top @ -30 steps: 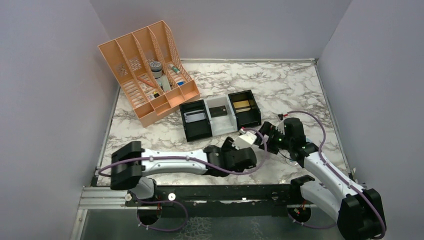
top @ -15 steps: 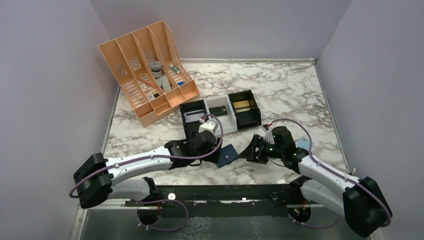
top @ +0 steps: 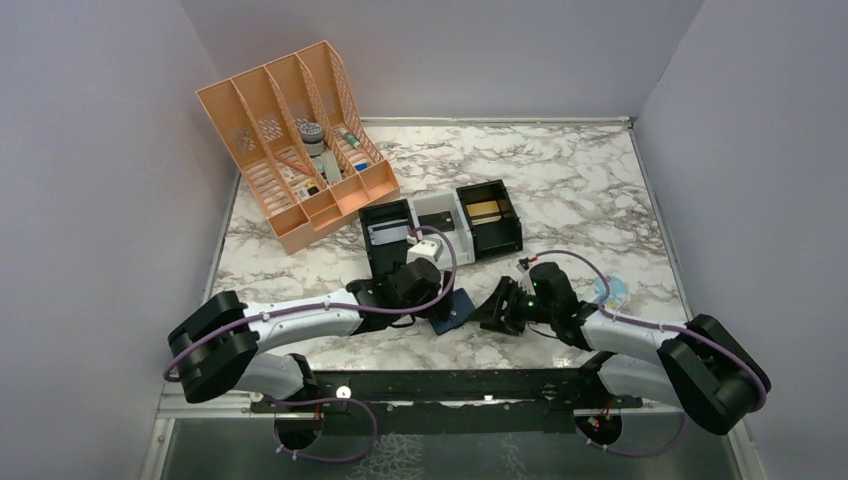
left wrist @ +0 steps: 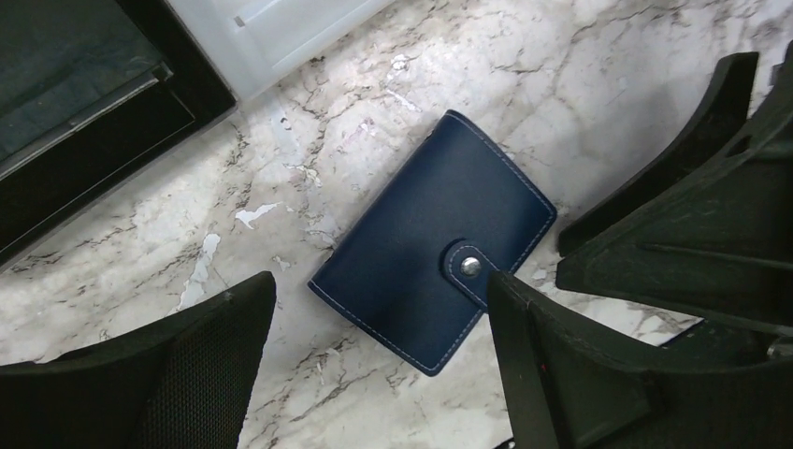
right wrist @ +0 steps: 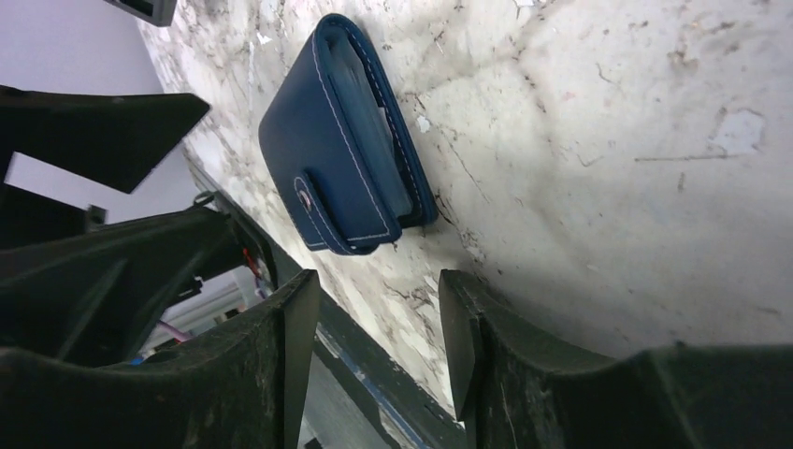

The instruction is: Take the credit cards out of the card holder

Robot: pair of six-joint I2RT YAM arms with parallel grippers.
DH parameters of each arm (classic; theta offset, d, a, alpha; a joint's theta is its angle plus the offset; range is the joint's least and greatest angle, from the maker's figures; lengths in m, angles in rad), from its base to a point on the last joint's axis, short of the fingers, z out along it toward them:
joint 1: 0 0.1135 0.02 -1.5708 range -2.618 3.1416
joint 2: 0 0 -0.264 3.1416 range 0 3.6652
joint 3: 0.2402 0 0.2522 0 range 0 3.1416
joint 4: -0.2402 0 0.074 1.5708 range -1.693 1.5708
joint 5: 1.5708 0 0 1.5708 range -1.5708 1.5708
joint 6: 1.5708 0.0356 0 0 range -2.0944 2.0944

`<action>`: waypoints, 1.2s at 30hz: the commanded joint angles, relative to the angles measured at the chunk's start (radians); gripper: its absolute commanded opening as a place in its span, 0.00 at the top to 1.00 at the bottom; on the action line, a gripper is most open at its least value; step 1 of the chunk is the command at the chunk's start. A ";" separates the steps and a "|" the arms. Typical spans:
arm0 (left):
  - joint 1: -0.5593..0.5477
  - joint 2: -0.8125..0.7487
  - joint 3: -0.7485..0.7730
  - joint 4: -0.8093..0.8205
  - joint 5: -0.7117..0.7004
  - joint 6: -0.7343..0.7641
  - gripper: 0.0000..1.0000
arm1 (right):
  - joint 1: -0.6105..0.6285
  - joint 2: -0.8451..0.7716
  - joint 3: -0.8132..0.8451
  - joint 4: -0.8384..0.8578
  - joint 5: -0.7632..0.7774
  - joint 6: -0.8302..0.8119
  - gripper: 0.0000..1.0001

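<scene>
card holder [left wrist: 435,238] now lying free, closed

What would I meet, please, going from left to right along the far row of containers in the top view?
orange file rack → black tray → white tray → second black tray, with a gold-tan card lying in it.
</scene>
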State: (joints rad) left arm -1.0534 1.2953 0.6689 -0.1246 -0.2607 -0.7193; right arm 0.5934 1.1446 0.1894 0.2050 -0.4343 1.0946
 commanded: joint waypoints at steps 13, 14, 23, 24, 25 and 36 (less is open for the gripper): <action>0.041 0.226 0.076 0.063 0.161 0.071 0.19 | 0.005 0.294 0.187 0.052 0.064 -0.053 0.55; 0.041 0.221 0.065 0.069 0.172 0.069 0.20 | 0.005 0.292 0.197 0.036 0.078 -0.062 0.55; 0.041 0.128 -0.045 0.134 0.240 -0.025 0.28 | 0.005 0.236 0.272 -0.064 0.100 -0.172 0.52; 0.041 0.115 -0.061 0.150 0.245 -0.040 0.28 | 0.006 0.209 0.272 -0.077 0.110 -0.180 0.52; 0.041 0.105 -0.077 0.168 0.248 -0.051 0.28 | 0.005 0.187 0.273 -0.098 0.126 -0.192 0.51; 0.040 0.080 -0.135 0.267 0.263 -0.092 0.32 | 0.006 0.103 0.183 -0.174 0.074 -0.159 0.47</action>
State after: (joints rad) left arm -1.0080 1.3880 0.5606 0.0700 -0.0437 -0.7753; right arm 0.5949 1.2636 0.4461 0.0067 -0.3061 0.9058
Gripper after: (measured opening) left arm 0.703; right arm 0.525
